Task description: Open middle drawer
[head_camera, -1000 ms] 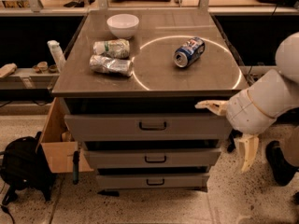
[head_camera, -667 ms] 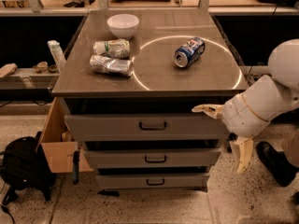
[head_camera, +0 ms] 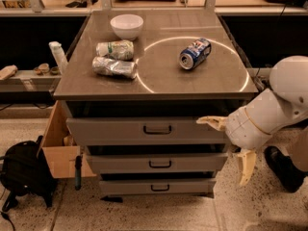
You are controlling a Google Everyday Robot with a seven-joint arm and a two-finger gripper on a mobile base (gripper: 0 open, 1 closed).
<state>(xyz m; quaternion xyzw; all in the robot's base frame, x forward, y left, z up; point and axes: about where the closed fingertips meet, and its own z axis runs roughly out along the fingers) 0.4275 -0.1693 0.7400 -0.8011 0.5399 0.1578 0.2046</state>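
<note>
The middle drawer (head_camera: 192, 162) is the second of three light-grey drawers in the cabinet, with a low front and a small dark bar handle (head_camera: 160, 164). It is pushed in, and its inside is hidden. My gripper (head_camera: 220, 152) is at the cabinet's right front corner, level with the top and middle drawers. It is open and empty. One cream finger (head_camera: 211, 122) points left across the right end of the top drawer (head_camera: 110, 129). The other finger (head_camera: 246, 165) hangs down beside the middle drawer's right end. The gripper is well right of the handle.
The lowest drawer (head_camera: 125, 187) sits below. On the cabinet top (head_camera: 159, 78) are a white bowl (head_camera: 126, 26), two crushed cans (head_camera: 114, 58) and a blue can (head_camera: 195, 53). An open cardboard box (head_camera: 60, 148) and a black backpack (head_camera: 21, 174) stand on the floor at left.
My arm and gripper have shifted a little to the left, closer to the cabinet's right front corner. The drawers and the things on top have not moved.
</note>
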